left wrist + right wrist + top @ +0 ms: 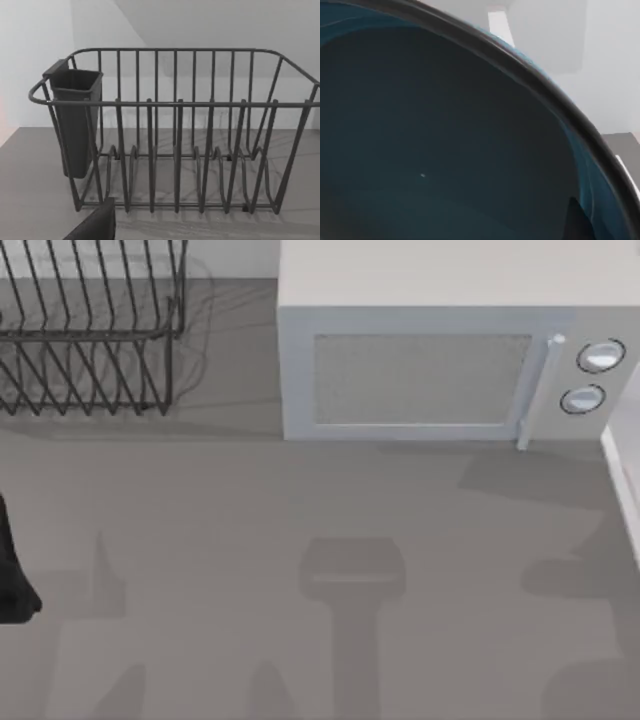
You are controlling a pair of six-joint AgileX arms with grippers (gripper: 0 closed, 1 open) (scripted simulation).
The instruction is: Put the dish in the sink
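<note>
The dish (445, 140) sits right up against our right wrist camera, its blue glazed inside and dark rim curving across that view, so we judge it lies directly at the right arm's jaws; whether they grip it we cannot tell. That makes the right arm the nearer one by far. Our left arm (12, 575) waits at the surface's left edge, facing the wire dish rack (175, 150) with its dark cutlery cup (75, 120), beside the microwave (440, 360).

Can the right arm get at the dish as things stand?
Probably yes: the dish sits right up against the right wrist camera, its blue inside facing it with nothing between. Whether it is gripped cannot be told.
</note>
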